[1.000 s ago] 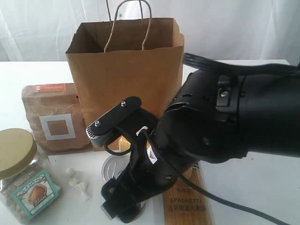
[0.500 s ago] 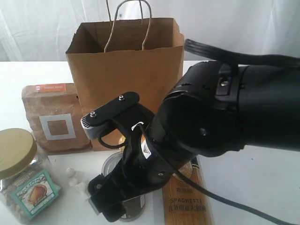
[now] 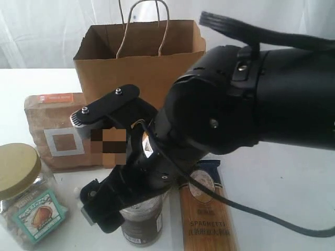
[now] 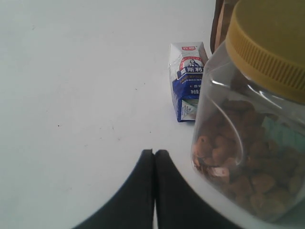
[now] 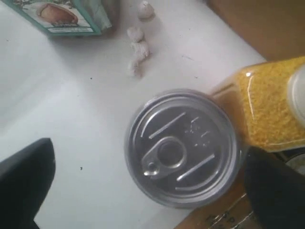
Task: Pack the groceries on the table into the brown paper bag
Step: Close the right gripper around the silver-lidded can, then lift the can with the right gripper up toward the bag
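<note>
The dark pull-tab can [image 5: 183, 148] stands upright on the white desk [image 5: 95, 109] in front of the brown paper bag [image 3: 141, 63], its round silver lid and ring tab facing up. The right fingers [image 5: 26, 181] are released wide, one on either side of the can, with bare desk between the can and the farther finger. The yellow white-capped bottle [image 5: 267, 105], grainy inside, sits just beside the can's rim. The spaghetti packet [image 3: 207, 209] lies flat alongside.

White crumbs [image 5: 138, 52] lie between the can and the gold-lidded clear jar [image 3: 23, 193]. The brown pouch [image 3: 57, 130] stands beside the bag, whose mouth gapes open.

The left fingers [image 4: 143, 191] are clenched on nothing over open desk near the jar. The small blue-white carton [image 4: 187, 81] lies beyond. A white curtain [image 3: 42, 26] hangs behind.
</note>
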